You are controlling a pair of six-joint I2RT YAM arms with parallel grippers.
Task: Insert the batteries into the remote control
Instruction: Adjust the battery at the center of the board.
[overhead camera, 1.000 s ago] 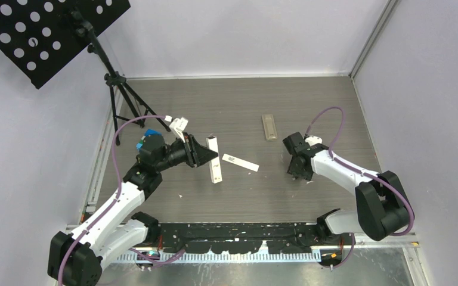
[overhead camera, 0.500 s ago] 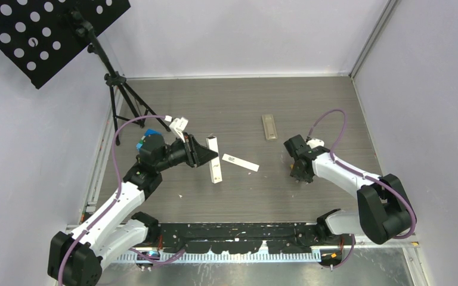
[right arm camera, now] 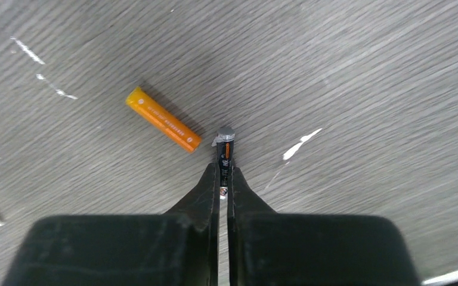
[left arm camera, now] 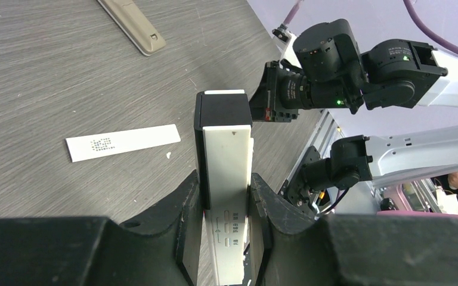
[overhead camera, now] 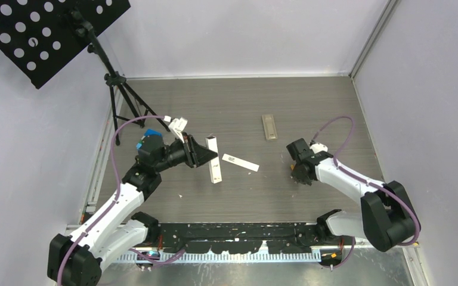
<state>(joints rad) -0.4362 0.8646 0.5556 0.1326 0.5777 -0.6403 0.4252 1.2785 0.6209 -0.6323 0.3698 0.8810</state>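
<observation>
My left gripper (overhead camera: pixel 207 157) is shut on a white remote control (overhead camera: pixel 214 162), gripping it across its width; in the left wrist view the remote (left arm camera: pixel 228 149) runs out between the fingers (left arm camera: pixel 185 208) and has a black section at its far end. My right gripper (overhead camera: pixel 301 177) is low over the table to the right. In the right wrist view it (right arm camera: pixel 223 170) is shut on a dark battery (right arm camera: pixel 225 149) with a silver end. An orange battery (right arm camera: pixel 163 119) lies on the table just left of it, apart from the fingers.
A thin white strip with print (overhead camera: pixel 240 162) lies right of the remote, but left of it in the left wrist view (left arm camera: pixel 123 142). A beige remote (overhead camera: pixel 269 127) lies further back. A black tripod stand (overhead camera: pixel 118 86) is at the back left. Walls enclose the table.
My right gripper has shifted a little toward the near right. The left arm and the white remote have not moved.
</observation>
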